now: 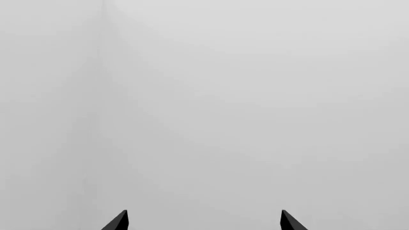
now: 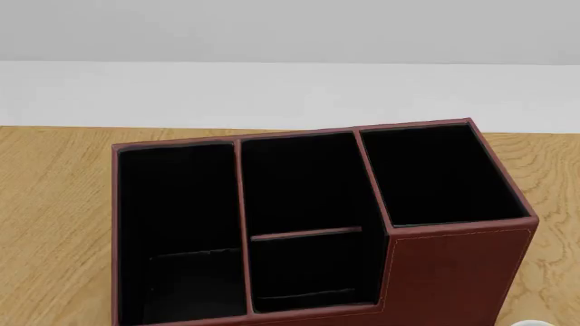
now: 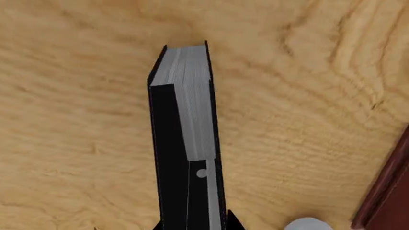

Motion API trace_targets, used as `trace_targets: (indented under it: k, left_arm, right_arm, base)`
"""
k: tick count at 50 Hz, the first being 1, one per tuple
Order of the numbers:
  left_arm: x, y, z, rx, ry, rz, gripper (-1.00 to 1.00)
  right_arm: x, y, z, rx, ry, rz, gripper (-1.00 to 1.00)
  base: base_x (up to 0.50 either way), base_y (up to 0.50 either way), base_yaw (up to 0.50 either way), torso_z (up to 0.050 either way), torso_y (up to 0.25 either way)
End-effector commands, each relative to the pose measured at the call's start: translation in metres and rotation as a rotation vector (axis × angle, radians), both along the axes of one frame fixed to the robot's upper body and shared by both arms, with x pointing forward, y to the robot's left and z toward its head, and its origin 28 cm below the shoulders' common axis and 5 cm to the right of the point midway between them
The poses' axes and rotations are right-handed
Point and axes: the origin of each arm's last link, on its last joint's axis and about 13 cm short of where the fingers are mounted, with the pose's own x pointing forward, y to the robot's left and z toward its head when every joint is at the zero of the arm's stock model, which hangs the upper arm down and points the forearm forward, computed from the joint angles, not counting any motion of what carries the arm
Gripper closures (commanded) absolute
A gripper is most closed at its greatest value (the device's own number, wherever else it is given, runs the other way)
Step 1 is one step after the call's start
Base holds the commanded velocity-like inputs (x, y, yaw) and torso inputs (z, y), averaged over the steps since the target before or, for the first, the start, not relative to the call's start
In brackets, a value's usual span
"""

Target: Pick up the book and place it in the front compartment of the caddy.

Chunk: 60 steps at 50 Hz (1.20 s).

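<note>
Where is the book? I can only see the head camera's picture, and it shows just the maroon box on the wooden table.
Observer: The right wrist view shows the book. It sits between the fingers of the right claw, over the wooden table.
Operator: Is it near the box?
Observer: A strip of the caddy shows at the edge of that same picture, apart from the book.
Operator: What is the other claw doing?
Observer: The left claw is open. Nothing is between its fingertips, and beyond them is only blank grey.
</note>
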Motion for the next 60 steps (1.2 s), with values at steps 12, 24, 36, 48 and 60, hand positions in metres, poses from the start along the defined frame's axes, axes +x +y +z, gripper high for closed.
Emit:
trace_targets:
  k: [12, 24, 36, 48, 60]
  left_arm:
    - [-0.001, 0.000, -0.001, -0.004, -0.003, 0.000, -1.00]
    - [-0.001, 0.001, 0.000, -0.006, -0.007, 0.002, -1.00]
    - [0.000, 0.001, 0.002, -0.003, -0.013, 0.000, -1.00]
    - [0.000, 0.001, 0.005, 0.001, -0.017, 0.003, -1.00]
    - [0.000, 0.001, 0.003, -0.001, -0.015, 0.001, -1.00]
  right_arm:
    - [-0.003, 0.000, 0.003, 0.006, 0.016, 0.028, 1.00]
    - [-0.006, 0.010, 0.031, 0.107, -0.060, 0.047, 1.00]
    - [-0.014, 0.015, 0.055, 0.190, -0.147, 0.086, 1.00]
    - [-0.022, 0.022, 0.092, 0.317, -0.278, 0.132, 1.00]
    - [-0.024, 0.029, 0.125, 0.394, -0.385, 0.175, 1.00]
  base:
    - [0.00, 0.00, 0.00, 0.000, 0.000]
    - [0.00, 0.00, 0.00, 0.000, 0.000]
    - [0.00, 0.00, 0.00, 0.000, 0.000]
    - [0.00, 0.00, 0.00, 0.000, 0.000]
    - [0.00, 0.00, 0.00, 0.000, 0.000]
